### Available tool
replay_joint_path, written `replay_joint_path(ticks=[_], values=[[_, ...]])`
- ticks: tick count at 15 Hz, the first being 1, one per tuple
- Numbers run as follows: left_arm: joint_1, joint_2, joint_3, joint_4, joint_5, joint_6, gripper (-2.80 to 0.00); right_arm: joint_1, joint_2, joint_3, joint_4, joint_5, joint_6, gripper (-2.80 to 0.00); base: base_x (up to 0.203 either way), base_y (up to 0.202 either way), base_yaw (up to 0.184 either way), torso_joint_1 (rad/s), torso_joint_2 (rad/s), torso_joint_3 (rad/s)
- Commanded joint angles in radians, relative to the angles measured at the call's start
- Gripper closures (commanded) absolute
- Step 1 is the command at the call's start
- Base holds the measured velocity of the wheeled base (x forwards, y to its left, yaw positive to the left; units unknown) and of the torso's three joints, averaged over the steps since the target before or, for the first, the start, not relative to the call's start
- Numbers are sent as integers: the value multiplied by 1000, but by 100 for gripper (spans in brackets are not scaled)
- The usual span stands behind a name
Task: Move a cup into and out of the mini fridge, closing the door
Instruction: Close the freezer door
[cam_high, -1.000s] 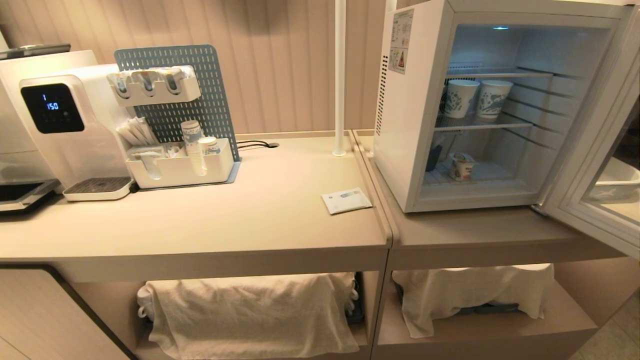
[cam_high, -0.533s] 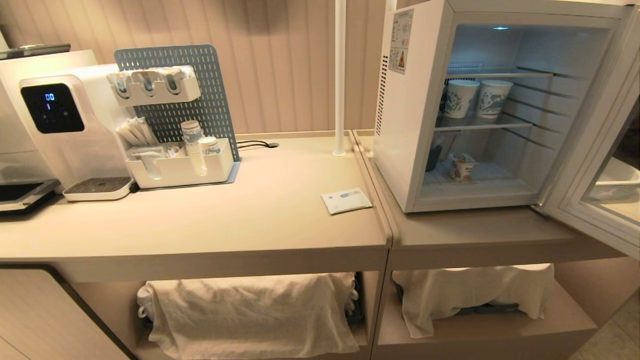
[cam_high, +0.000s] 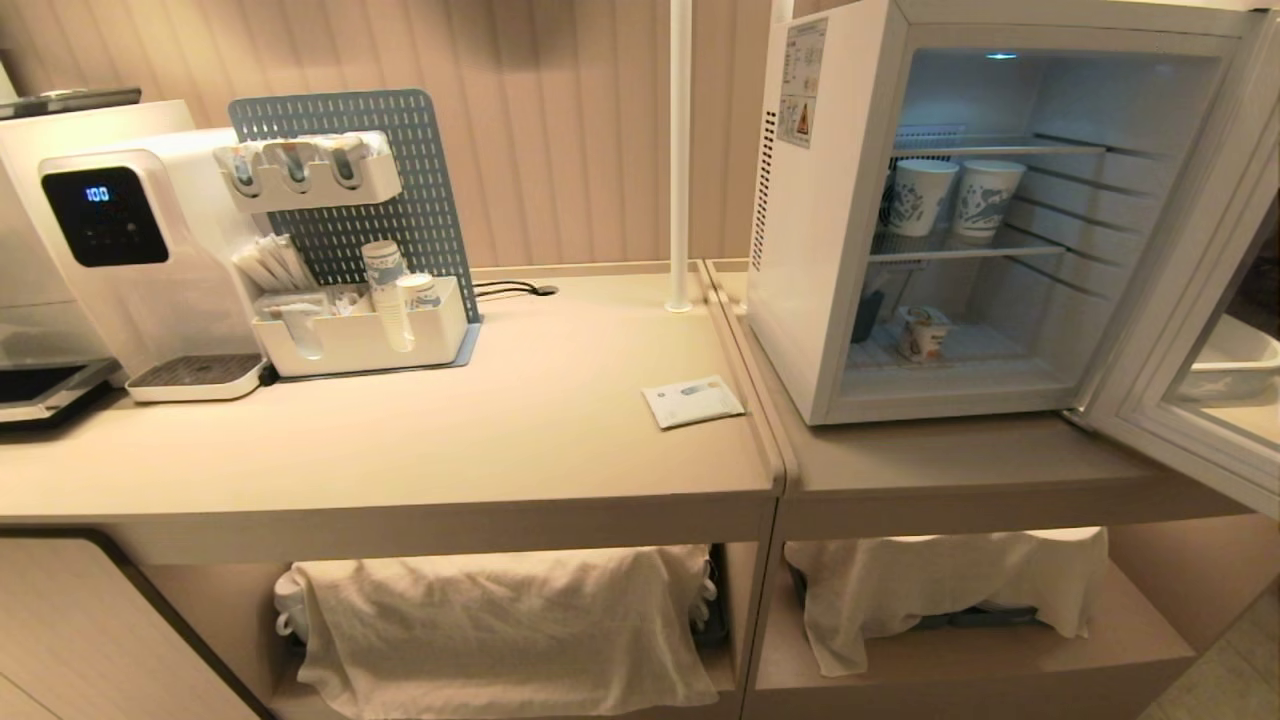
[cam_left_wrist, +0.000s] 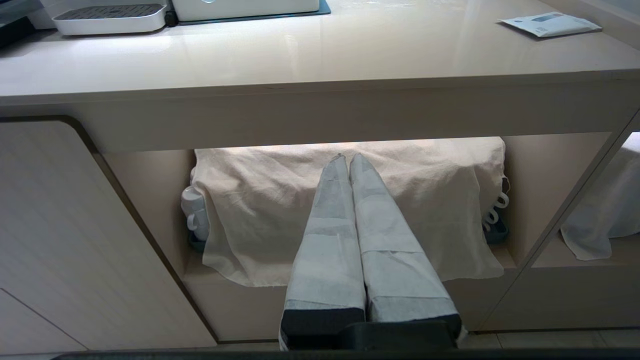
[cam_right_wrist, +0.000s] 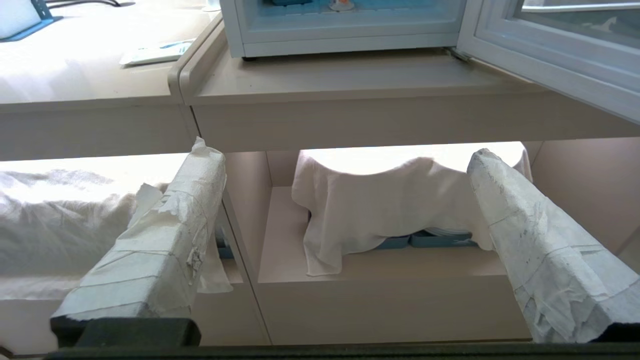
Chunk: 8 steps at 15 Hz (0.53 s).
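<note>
**Head view: cup on fridge floor, door open, arms low**

Cup (cam_high: 922, 333), squat white plastic with orange marks, stands on the floor of the mini fridge (cam_high: 810, 250), a white box with black vent slots. Door (cam_high: 1190, 400), glass in a white frame, hangs wide open. Over the last second only the water dispenser (cam_high: 100, 215) display changes; nothing else shifts, so I judge no step under way. Left gripper (cam_left_wrist: 345, 160), tape-wrapped jaws pressed together, faces a draped cloth (cam_left_wrist: 250, 210) below the tabletop (cam_high: 500, 420). Right gripper (cam_right_wrist: 340, 200): jaws spread wide, empty.
</note>
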Motion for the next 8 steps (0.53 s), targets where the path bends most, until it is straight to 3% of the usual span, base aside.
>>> replay_joint_path(ticks=[1,4,8], values=[[0,0,0,0,0,0,0,0,0,9,-3,2,-3,-280,0,0,0,0,0,0],[0,1,0,0,0,0,0,-3,0,11,-2,10,-52,-280,0,0,0,0,0,0],[0,0,0,0,0,0,0,-3,-1,9,2,7,-47,-280,0,0,0,0,0,0]])
